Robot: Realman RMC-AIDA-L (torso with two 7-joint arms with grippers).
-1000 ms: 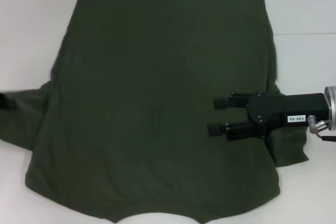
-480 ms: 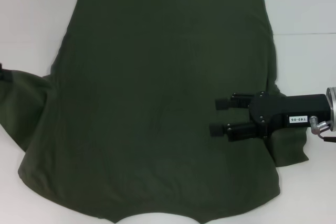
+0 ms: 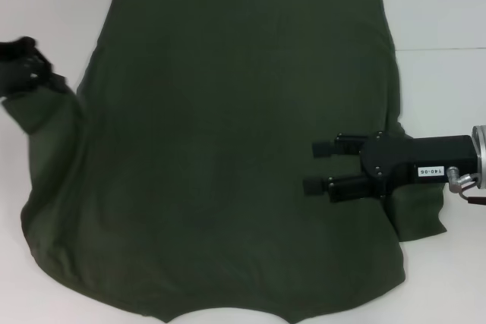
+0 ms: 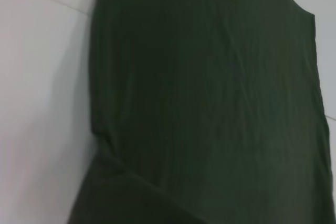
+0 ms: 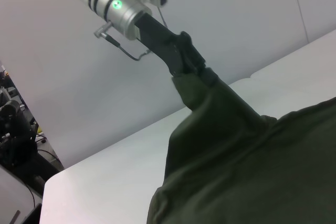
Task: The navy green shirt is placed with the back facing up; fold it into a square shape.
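Observation:
The navy green shirt [image 3: 228,134] lies back up on the white table, hem at the far side. My left gripper [image 3: 29,57] is at the shirt's left edge, shut on the left sleeve [image 3: 45,111] and holding it raised off the table. The right wrist view shows this gripper [image 5: 195,71] pinching the sleeve's end, with the cloth hanging from it. My right gripper [image 3: 322,166] is open and empty over the shirt's right side, beside the right sleeve [image 3: 419,214]. The left wrist view shows the shirt's plain back [image 4: 210,103] from above.
The white table [image 3: 444,13] shows bare around the shirt at the left, right and far side. A seam in the tabletop [image 3: 440,49] runs along the right. Dark equipment [image 5: 13,129] stands beyond the table's edge in the right wrist view.
My left gripper has lifted the left sleeve from the table and carried it toward the far side, pulling the shirt's left edge up with it. The right gripper has stayed almost still.

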